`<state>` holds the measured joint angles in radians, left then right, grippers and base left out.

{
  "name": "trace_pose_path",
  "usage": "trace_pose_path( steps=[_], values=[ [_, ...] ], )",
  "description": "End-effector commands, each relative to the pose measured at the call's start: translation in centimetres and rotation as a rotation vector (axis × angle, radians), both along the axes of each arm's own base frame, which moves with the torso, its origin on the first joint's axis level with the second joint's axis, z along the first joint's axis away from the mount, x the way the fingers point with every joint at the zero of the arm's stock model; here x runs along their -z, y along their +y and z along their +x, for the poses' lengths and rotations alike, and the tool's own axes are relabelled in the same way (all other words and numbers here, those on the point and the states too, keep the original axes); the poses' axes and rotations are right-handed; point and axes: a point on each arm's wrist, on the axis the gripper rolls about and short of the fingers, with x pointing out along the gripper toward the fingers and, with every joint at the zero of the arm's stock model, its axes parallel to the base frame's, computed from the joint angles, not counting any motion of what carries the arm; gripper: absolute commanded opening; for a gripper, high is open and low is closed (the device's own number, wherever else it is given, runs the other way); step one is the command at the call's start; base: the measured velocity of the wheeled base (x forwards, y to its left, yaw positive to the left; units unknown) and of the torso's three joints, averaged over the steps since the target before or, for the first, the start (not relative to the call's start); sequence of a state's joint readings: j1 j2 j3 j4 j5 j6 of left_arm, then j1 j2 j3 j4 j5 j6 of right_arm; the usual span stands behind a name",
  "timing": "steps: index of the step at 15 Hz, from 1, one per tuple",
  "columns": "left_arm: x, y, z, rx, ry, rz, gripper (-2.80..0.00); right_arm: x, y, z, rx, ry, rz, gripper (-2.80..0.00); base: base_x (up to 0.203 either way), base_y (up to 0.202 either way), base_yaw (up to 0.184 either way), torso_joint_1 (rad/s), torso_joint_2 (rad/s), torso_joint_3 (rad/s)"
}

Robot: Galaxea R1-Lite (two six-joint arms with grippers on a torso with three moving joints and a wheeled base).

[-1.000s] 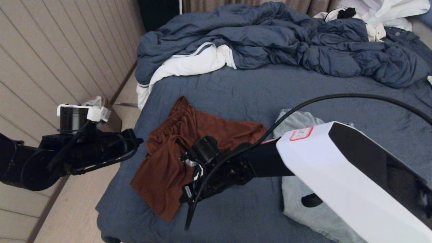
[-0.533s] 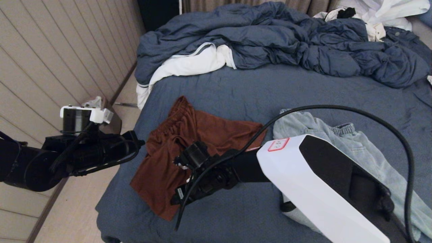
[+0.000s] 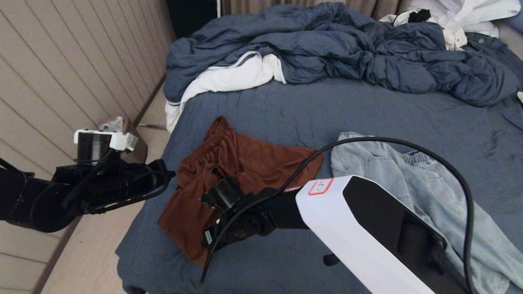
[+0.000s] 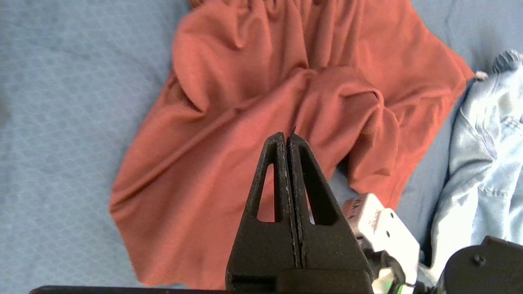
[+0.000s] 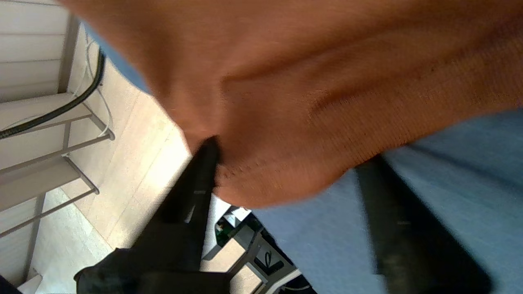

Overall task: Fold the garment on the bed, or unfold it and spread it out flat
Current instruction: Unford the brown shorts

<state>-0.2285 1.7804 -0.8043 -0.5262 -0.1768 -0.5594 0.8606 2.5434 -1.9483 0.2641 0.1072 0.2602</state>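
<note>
Rust-brown shorts (image 3: 229,171) lie crumpled on the bed's slate-blue sheet (image 3: 327,110), near its left front corner. My right gripper (image 5: 290,153) is open at the shorts' near hem. A corner of the brown cloth (image 5: 310,102) lies between its jaws, and one finger (image 5: 200,179) touches the cloth. In the head view the right wrist (image 3: 237,216) covers that hem. My left gripper (image 4: 286,139) is shut and empty, hovering over the shorts (image 4: 229,134) by the bed's left edge (image 3: 165,177).
Light denim shorts (image 3: 408,183) lie to the right of the brown pair. A rumpled blue duvet (image 3: 347,45) and white linens (image 3: 229,77) fill the bed's far side. Floor and a panelled wall (image 3: 61,73) are on the left. The right arm's cable (image 3: 408,143) arcs over the denim.
My right arm has swung left and nearer along the brown shorts' hem, uncovering most of the denim shorts. The left arm has barely moved.
</note>
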Motion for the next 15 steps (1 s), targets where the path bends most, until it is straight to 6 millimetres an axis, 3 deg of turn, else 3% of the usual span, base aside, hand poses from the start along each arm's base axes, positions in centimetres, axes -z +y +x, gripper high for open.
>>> trace_pose_path(
  steps=[1,5,10,15],
  values=[
    [0.0,0.0,0.0,-0.002,0.002,-0.006,-2.8,-0.3,0.2,-0.1,0.007,-0.018,0.008,-2.8,0.0,0.0,0.0,0.0,0.0,0.0],
    [0.2,-0.1,0.1,-0.001,0.009,-0.006,-2.8,-1.0,-1.1,-0.5,0.048,-0.02,-0.037,-2.8,0.0,0.0,0.0,0.0,0.0,0.0],
    [-0.6,-0.1,-0.6,0.05,0.001,-0.06,-2.8,-3.7,-5.3,-4.1,0.048,0.052,-0.118,-2.8,0.0,0.0,0.0,0.0,0.0,0.0],
    [-0.8,-0.1,-1.0,0.057,-0.001,-0.06,-2.8,-4.3,-9.3,-7.0,0.056,0.11,-0.18,-2.8,0.0,0.0,0.0,0.0,0.0,0.0]
  ],
)
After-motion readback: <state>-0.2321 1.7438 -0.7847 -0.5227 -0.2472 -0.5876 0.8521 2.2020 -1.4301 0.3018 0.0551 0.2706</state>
